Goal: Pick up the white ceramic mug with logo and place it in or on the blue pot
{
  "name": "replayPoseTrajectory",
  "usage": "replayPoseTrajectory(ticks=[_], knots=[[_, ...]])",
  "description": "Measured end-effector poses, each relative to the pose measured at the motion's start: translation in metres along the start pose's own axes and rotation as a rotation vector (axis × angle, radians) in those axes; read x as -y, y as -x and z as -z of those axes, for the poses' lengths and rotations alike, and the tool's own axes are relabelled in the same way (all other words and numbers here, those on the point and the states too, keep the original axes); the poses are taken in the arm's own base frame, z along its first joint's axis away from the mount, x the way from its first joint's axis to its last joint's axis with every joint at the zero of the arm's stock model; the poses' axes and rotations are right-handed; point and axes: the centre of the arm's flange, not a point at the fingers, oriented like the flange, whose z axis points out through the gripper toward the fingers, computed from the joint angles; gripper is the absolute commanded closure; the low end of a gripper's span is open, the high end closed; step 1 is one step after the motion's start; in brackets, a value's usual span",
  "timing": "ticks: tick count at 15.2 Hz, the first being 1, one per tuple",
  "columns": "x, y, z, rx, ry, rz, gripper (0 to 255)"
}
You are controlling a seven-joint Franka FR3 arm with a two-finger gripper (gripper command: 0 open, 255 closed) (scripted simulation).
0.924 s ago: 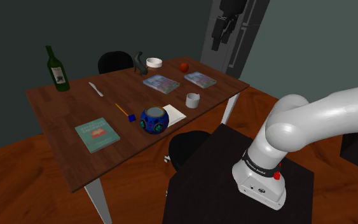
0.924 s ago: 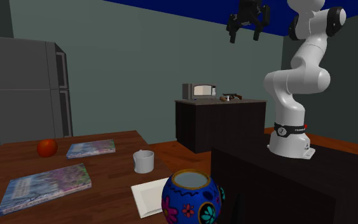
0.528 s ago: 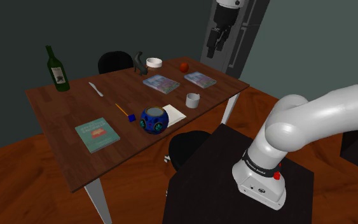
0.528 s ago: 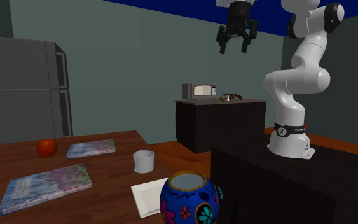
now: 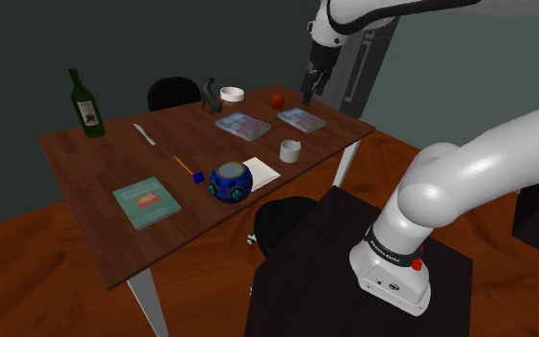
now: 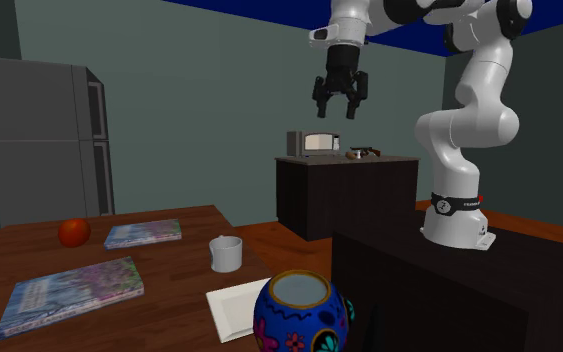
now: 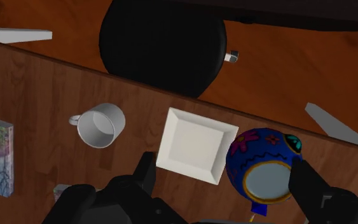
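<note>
Since the previous frames we log the gripper [image 5: 311, 84] [image 6: 338, 112] lower, and further toward the shoulder view's left; more of the white arm has come in behind it. Nothing on the table [image 5: 95, 168] has shifted, except that the pot has tilted slightly.

Gripper state: fingers [image 7: 147, 173] spread apart, nothing between them touching either pad. It hangs well above the pot [image 5: 231, 180] [image 6: 302, 315], pointing down.

Pot: blue, round, flower-patterned, open mouth up, near the table's chair-side edge.

Mug [image 5: 289, 150] [image 6: 226, 254] [image 7: 99, 125]: white, upright, opening up, on the table, apart from the pot. We cannot make out a logo.

Plate [image 5: 262, 172] [image 7: 195, 145]: white, square, flat, just beside the pot, between pot and mug. We cannot tell whether plate and pot touch.

Chair [image 7: 161, 44]: black, tucked under the edge nearest the pot.

Small blue cube [image 5: 198, 177]: just beside the pot, on the side away from the mug.
</note>
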Motion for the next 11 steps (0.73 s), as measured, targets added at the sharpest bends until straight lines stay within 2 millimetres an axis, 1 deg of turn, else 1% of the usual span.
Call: replayPoseTrajectory(ticks=[1, 3, 4, 6, 7, 9, 11], knots=[[-0.004, -0.001, -0.008, 0.001, -0.002, 0.000, 0], [-0.020, -0.008, -0.028, 0.005, -0.005, -0.001, 0], [-0.025, -0.018, -0.039, 0.006, -0.006, -0.001, 0], [-0.040, -0.030, -0.063, 0.010, -0.009, -0.002, 0], [-0.045, -0.034, -0.075, 0.012, -0.010, -0.002, 0], [-0.062, -0.042, -0.095, 0.015, -0.013, -0.003, 0], [-0.071, -0.048, -0.117, 0.018, -0.016, -0.003, 0]])
